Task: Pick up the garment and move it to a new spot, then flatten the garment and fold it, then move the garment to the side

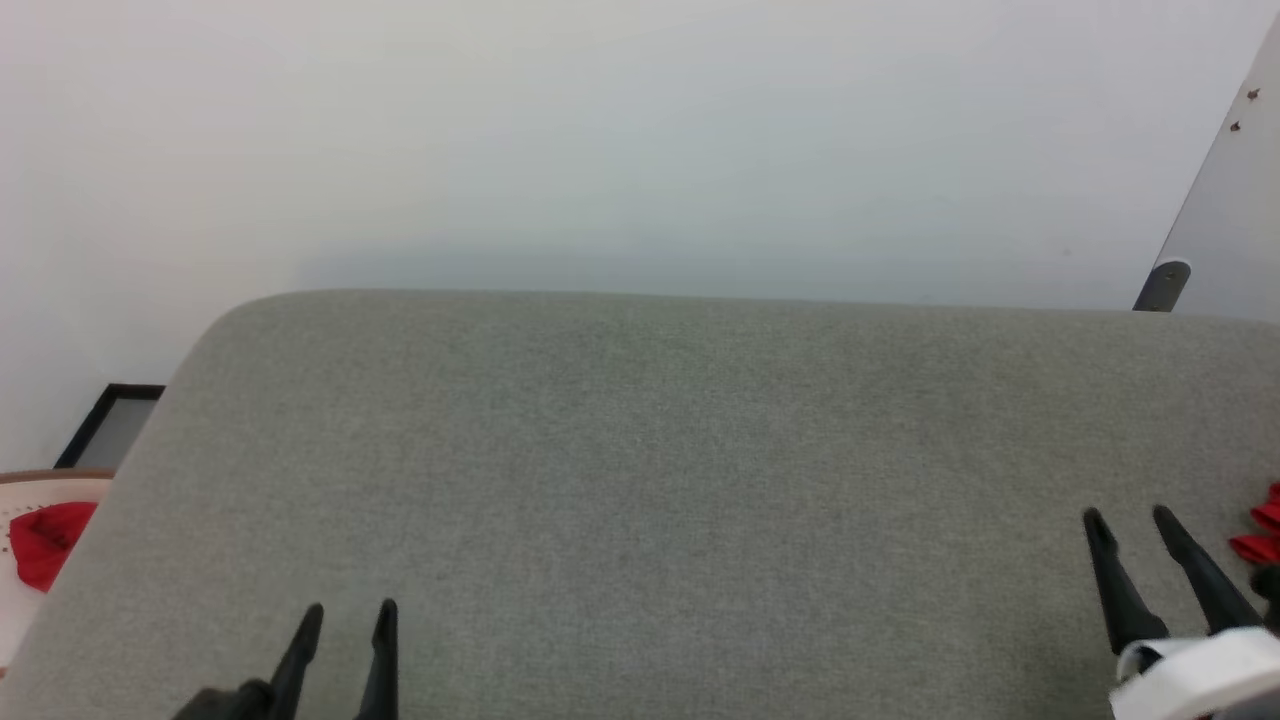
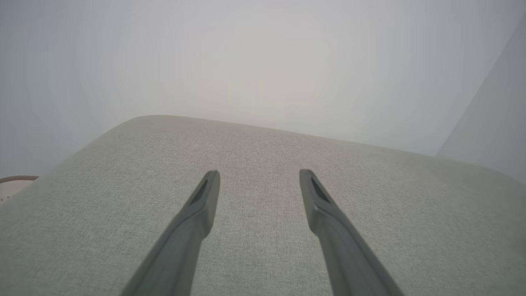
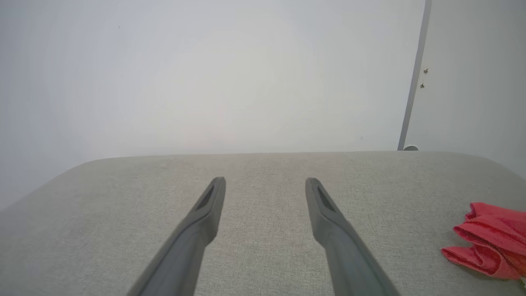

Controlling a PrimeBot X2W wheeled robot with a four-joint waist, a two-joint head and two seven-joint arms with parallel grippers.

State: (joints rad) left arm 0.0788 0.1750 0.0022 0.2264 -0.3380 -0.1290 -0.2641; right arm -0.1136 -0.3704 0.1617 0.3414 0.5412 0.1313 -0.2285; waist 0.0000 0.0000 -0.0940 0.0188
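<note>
Right wrist view: garment (image 3: 491, 242) right of right end effector (image 3: 265, 181), apart.

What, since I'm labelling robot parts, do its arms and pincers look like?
The left pincer and right pincer each have two long, slim, black fingers tapering to blunt points. Close up, the fingers look dark grey, with a narrow slot near each tip. A glossy white cuff sits behind the right pincer.

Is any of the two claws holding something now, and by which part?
Nothing is held. The left claw and the right claw are both open and empty; the red garment lies apart, beside the right claw.
</note>
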